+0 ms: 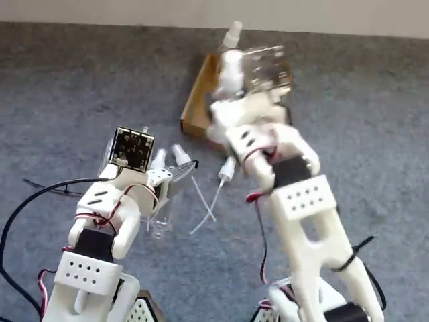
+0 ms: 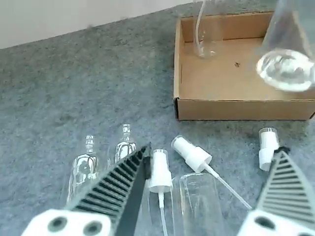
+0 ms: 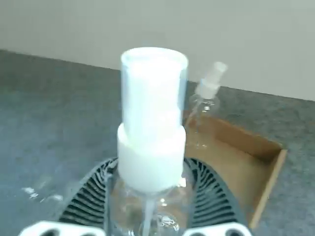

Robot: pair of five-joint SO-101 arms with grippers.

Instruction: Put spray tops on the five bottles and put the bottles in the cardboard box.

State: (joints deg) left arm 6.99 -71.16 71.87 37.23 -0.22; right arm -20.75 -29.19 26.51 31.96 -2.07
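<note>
Lying beside the cardboard box point(image 2: 236, 109): 3 spray tops point(image 2: 191, 152).

Five bottles point(image 2: 82, 171), three loose tops point(image 2: 191, 152) (one box point(image 2: 221, 110))

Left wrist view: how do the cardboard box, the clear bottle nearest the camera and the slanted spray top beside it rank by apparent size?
1. cardboard box
2. clear bottle, partly cropped, enlarged by nearness
3. spray top, clearly smallest
</note>
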